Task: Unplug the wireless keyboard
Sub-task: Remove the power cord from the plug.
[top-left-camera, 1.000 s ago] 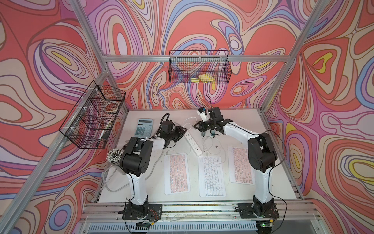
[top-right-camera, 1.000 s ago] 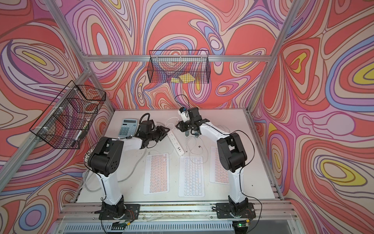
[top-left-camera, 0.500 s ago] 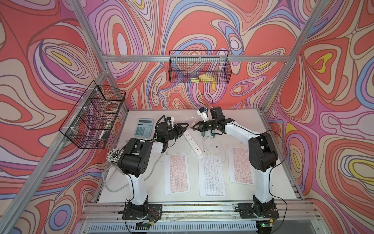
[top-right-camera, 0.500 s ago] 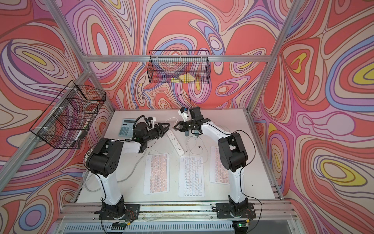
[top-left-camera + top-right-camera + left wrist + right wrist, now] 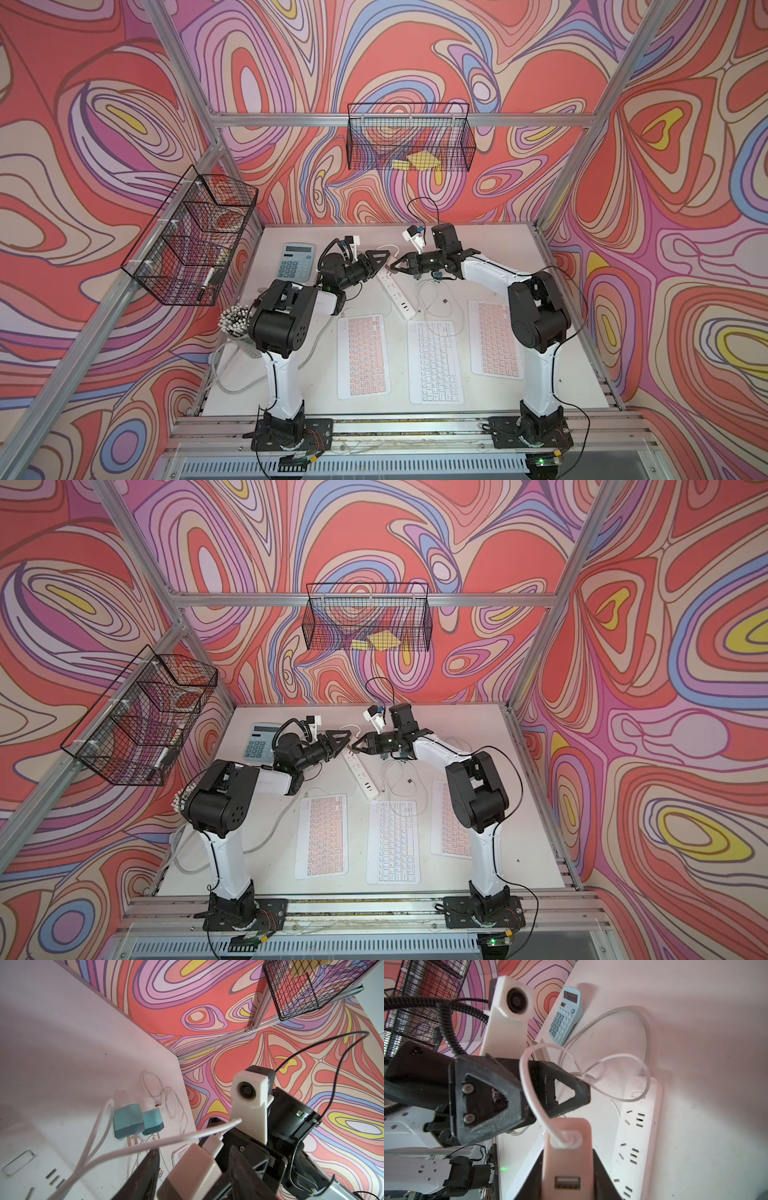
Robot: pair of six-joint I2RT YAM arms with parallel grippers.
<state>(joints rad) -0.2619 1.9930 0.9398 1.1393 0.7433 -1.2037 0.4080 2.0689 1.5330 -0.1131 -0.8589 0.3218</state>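
The white two-port USB charger (image 5: 566, 1140), low in the middle of the right wrist view, is pinched in the right gripper (image 5: 568, 1159), clear of the white power strip (image 5: 637, 1136), whose visible sockets are empty. A white cable (image 5: 529, 1084) is plugged into one of its ports. In both top views a white keyboard (image 5: 435, 361) lies flat in the lower middle between two pink keyboards (image 5: 363, 357), with thin cable draped over its upper edge.

Both arms reached forward with forearms roughly level, the grippers facing each other almost tip to tip. The left gripper (image 5: 384, 262) had its jaws parted, gripping nothing. Just opposite, the right gripper (image 5: 397, 265) was clamped on a USB charger (image 5: 566, 1159).
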